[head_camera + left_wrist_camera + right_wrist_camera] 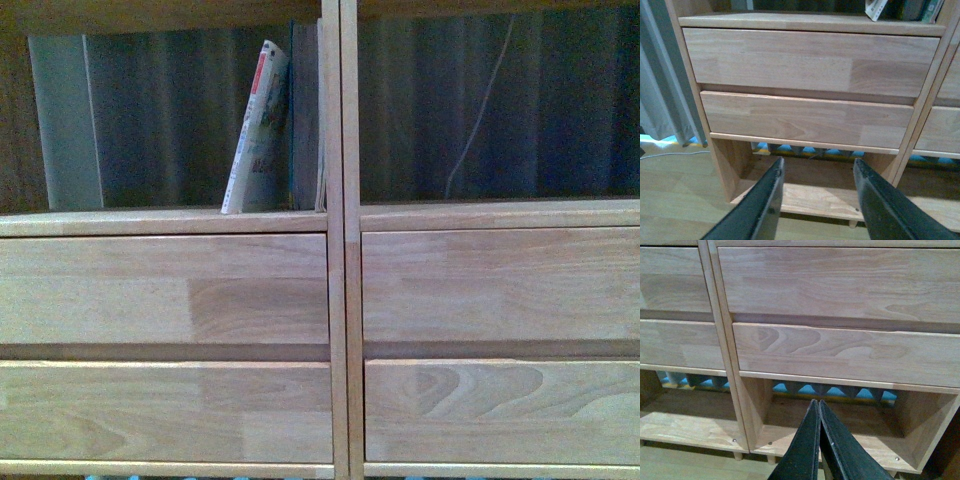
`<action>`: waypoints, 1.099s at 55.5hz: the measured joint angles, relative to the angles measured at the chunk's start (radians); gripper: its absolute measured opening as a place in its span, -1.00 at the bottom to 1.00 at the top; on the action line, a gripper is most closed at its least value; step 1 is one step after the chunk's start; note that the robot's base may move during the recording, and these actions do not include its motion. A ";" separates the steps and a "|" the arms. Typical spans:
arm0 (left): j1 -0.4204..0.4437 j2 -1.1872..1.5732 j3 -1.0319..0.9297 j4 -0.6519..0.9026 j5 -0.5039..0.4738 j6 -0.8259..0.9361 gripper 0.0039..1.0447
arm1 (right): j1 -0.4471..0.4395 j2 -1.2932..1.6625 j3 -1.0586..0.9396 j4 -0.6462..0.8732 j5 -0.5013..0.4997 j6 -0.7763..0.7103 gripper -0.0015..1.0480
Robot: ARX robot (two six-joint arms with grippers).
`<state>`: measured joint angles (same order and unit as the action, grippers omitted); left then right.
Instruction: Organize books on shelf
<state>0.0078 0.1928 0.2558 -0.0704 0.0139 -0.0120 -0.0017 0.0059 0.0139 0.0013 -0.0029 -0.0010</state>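
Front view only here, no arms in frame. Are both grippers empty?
Observer: Yes. The left gripper is open with nothing between its fingers, facing the drawers.
Operator: Right one?
Observer: The right gripper is shut, fingers together, holding nothing.
Operator: Anything under the drawers?
Observer: An open bottom compartment sits below the lower drawer; no books show in it.

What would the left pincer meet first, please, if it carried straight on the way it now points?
Probably the shelf's bottom compartment: the open left pincer aims into that opening below the lower drawer. Nothing shows in between, though depth is unclear.
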 joint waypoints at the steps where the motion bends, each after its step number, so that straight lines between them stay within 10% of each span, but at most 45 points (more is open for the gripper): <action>1: -0.001 -0.005 -0.008 0.003 -0.005 0.000 -0.29 | 0.000 0.000 0.000 0.000 0.001 0.000 -0.94; 12: -0.003 -0.055 -0.083 0.029 -0.011 -0.001 -0.96 | 0.000 0.000 0.000 0.000 0.002 0.000 -0.94; 61: -0.005 -0.186 -0.243 0.065 -0.013 0.004 -0.95 | 0.000 0.000 0.000 0.000 0.001 0.000 -0.94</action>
<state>0.0032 0.0067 0.0124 -0.0055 0.0013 -0.0082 -0.0017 0.0059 0.0139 0.0013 -0.0017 -0.0010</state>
